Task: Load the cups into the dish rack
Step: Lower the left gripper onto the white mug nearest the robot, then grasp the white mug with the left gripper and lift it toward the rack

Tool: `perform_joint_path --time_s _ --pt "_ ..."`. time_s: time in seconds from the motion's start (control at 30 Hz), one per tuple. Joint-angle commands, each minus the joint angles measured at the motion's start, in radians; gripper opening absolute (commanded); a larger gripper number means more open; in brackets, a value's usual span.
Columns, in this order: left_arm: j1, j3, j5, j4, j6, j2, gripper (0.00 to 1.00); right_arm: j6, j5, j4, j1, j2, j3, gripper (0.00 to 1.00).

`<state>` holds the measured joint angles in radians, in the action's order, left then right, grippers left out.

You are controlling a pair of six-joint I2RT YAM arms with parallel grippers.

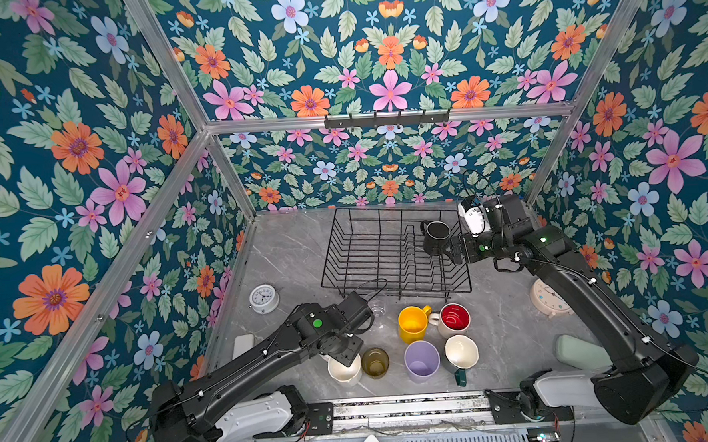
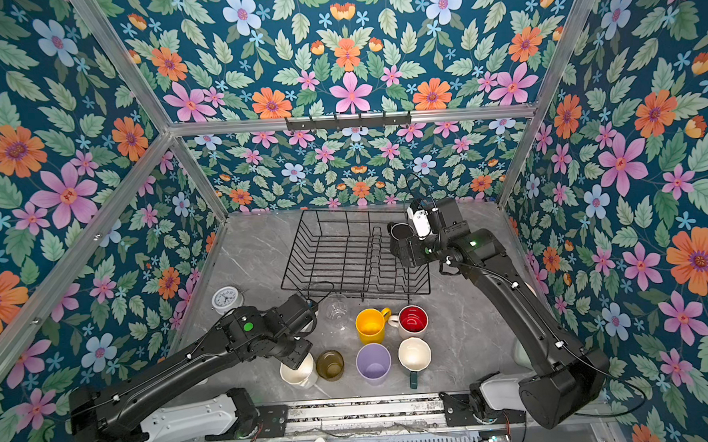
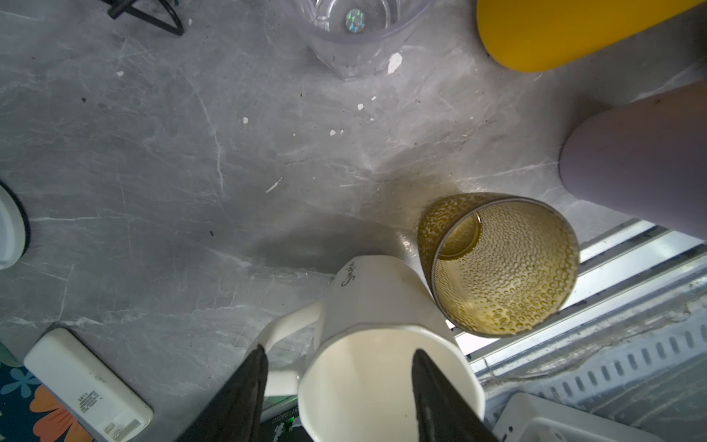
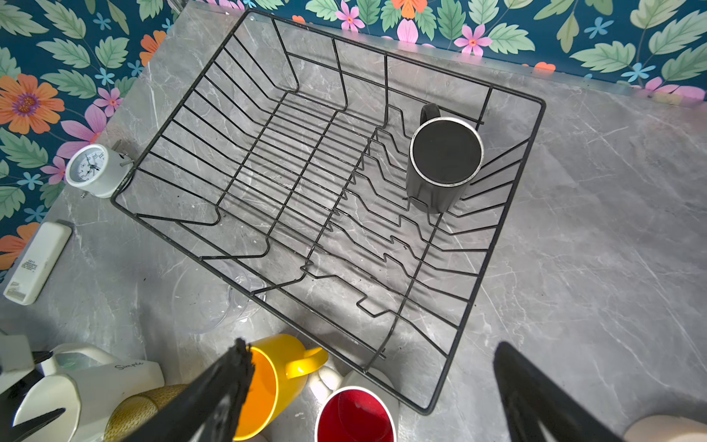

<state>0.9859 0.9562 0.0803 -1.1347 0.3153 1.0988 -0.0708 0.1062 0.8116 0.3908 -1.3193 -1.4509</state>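
Black mug (image 4: 445, 157) in dish rack (image 4: 384, 54) (silvery rim), apparently upright.

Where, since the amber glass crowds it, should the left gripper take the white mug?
Probably by the rim wall beside the handle, from straight above. The white mug stands upright, mouth open, so one finger fits inside and one outside. The olive-amber glass sits close on the side away from the handle, leaving little room there. The left gripper hangs open over that spot.

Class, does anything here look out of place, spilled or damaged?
Small white flecks lie scattered on the grey table between the clear glass and the white mug, like chips or crumbs. Their source is not visible.
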Motion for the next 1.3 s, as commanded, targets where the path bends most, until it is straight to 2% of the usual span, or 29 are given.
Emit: perform_joint_path --time_s 0.0,0.37,0.8,1.03,1.27 --pt "-0.001 0.0 0.019 -0.024 0.015 0.013 0.61 0.003 0.007 0.008 0.001 0.013 -0.002 0.98" --pt "-0.01 -0.026 0.004 -0.034 0.098 0.085 0.6 0.008 0.003 0.014 0.001 0.051 0.002 0.98" --pt "-0.013 -0.051 0.047 -0.026 0.162 0.134 0.57 0.002 0.006 0.014 0.002 0.068 0.006 0.98" --pt "-0.015 -0.055 0.048 -0.016 0.165 0.162 0.49 0.002 0.0 0.017 0.001 0.075 0.007 0.98" --pt "-0.015 -0.047 0.055 -0.03 0.175 0.181 0.36 -0.001 0.001 0.012 0.001 0.078 0.007 0.98"
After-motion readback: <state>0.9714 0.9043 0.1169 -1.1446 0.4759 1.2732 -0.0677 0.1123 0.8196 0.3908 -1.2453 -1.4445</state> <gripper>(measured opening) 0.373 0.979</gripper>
